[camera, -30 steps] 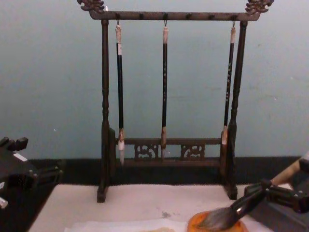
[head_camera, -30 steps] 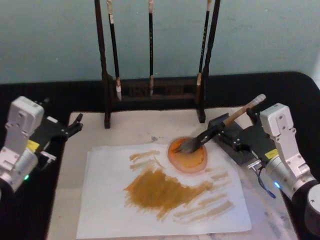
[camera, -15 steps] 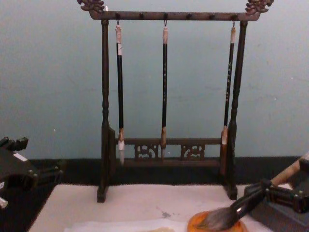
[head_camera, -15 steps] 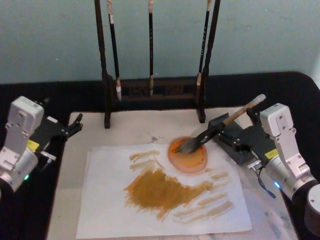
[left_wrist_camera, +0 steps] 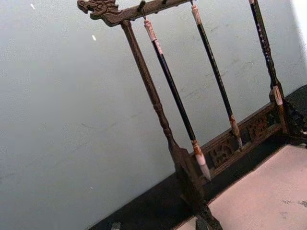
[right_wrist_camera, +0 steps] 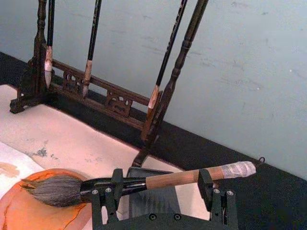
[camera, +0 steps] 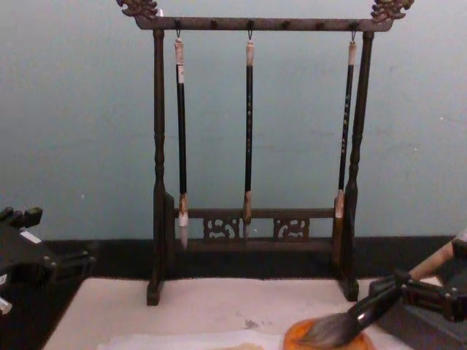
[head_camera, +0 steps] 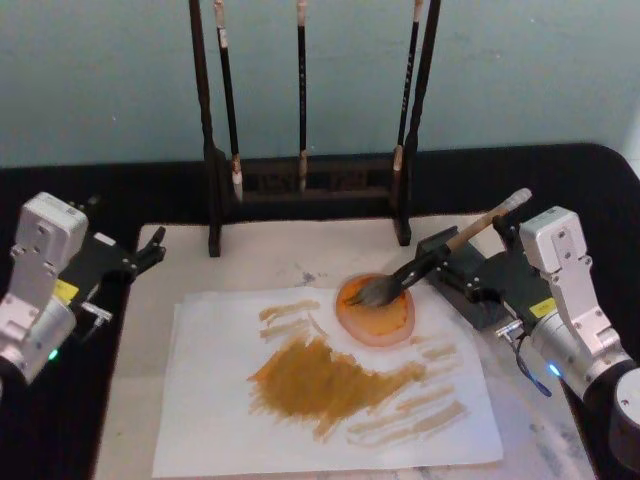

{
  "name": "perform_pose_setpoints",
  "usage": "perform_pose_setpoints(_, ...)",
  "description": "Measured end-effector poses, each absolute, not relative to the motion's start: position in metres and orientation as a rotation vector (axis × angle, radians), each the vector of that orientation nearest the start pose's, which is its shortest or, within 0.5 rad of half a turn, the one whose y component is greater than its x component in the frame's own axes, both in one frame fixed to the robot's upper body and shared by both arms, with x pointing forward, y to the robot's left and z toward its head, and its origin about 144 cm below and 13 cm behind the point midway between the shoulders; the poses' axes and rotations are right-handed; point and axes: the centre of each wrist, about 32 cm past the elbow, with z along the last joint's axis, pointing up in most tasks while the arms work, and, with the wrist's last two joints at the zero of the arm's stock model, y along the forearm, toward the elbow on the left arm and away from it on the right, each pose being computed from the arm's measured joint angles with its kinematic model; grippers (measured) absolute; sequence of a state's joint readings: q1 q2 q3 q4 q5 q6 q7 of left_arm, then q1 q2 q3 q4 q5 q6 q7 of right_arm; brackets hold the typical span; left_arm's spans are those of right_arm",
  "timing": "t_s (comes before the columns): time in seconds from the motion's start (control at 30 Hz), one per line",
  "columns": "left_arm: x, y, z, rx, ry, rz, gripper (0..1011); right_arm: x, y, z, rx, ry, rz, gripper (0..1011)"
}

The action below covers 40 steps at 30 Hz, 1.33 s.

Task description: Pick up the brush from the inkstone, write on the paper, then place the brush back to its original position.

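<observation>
The brush (head_camera: 440, 250) lies tilted, its grey bristles resting in the orange inkstone (head_camera: 385, 318) and its white-wrapped end raised toward the right. My right gripper (head_camera: 465, 240) is open, low over the mat, its two fingers wide apart along the handle. In the right wrist view the brush (right_wrist_camera: 144, 183) runs across both fingertips (right_wrist_camera: 106, 191), touching them. The paper (head_camera: 210, 400) lies in front of the inkstone, covered with ochre strokes. My left gripper (head_camera: 150, 250) hovers open at the mat's left edge, holding nothing.
A dark wooden stand (head_camera: 300, 185) with three thin hanging brushes (camera: 249, 131) stands at the back of the mat (head_camera: 270, 255). Black tablecloth surrounds the mat, and a pale blue-green wall rises behind.
</observation>
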<state>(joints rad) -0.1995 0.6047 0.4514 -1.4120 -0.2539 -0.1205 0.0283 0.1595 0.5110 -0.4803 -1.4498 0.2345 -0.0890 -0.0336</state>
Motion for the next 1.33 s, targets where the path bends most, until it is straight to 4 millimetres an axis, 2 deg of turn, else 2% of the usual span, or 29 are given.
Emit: perform_pose_setpoints(1.33, 0.4886, 0.3097, 1.1398, 0.304, -0.285, 1.248, 1010, 0.4739, -0.2611, 1.1247, -0.262, -0.206, -1.198, 1000)
